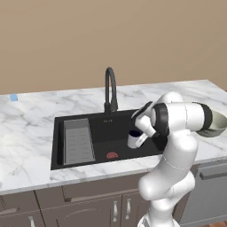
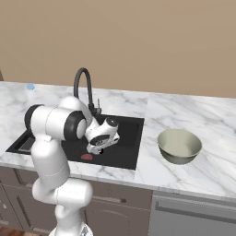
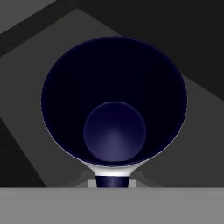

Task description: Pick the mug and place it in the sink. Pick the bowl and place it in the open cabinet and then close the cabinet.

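While the mug (image 1: 134, 138) hangs in the grip of the gripper (image 1: 138, 138), it sits above the right half of the sink (image 1: 103, 123), its white-grey wall showing below the hand and its dark navy rim turned upward toward the wrist. Seen from the hand, the mug (image 3: 114, 105) opens straight toward me, a deep navy well with a paler round floor, and the black basin lies behind it. The jaws are drawn in tight on the mug's handle; I cannot make out the fingertips themselves. Whether the mug touches the basin floor I cannot tell. Below and to the left of it lies the red drain mark (image 1: 112, 155), and further left the grey ribbed drain tray (image 1: 78, 141) rests in the basin. The black gooseneck faucet (image 1: 110, 90) rises from the back edge of the sink. From the other side, the gripper (image 2: 99, 146) shows over the basin near the red mark. The bowl (image 2: 179, 145) stands upright on the marble counter (image 2: 203, 170), well to the right of the sink. A small blue thing (image 1: 13, 97) lies at the counter's far left.
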Robot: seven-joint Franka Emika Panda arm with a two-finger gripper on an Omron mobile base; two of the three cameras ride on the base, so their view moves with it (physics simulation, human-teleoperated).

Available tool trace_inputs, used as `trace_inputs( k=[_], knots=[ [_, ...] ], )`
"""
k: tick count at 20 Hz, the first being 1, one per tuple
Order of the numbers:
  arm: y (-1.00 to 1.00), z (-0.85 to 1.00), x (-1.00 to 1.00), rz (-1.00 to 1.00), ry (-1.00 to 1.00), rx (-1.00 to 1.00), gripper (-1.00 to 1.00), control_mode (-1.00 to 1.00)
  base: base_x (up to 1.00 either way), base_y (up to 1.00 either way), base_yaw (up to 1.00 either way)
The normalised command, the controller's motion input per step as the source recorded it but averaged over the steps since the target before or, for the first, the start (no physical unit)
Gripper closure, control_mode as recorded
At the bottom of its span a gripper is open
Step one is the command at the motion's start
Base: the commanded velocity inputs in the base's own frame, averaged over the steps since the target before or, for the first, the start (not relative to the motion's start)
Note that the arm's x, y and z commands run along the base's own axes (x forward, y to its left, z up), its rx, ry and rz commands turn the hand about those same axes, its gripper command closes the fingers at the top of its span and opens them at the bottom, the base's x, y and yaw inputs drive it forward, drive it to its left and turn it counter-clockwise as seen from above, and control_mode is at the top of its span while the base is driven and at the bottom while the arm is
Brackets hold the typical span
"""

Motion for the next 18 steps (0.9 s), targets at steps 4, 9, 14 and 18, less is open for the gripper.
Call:
trace_inputs(
  k=[4,9,14,18],
  knots=[
    [0.00,-0.23,0.11,-0.10,0.00,0.00,1.00,-1.00,0.00,0.00,0.00],
    [0.00,-0.29,0.20,-0.10,0.00,0.00,1.00,-1.00,0.00,0.00,0.00],
    [0.00,-0.29,0.14,-0.09,0.00,0.00,1.00,-1.00,0.00,0.00,0.00],
    [0.00,-0.29,0.14,-0.09,0.00,0.00,1.00,-1.00,0.00,0.00,0.00]
  ],
)
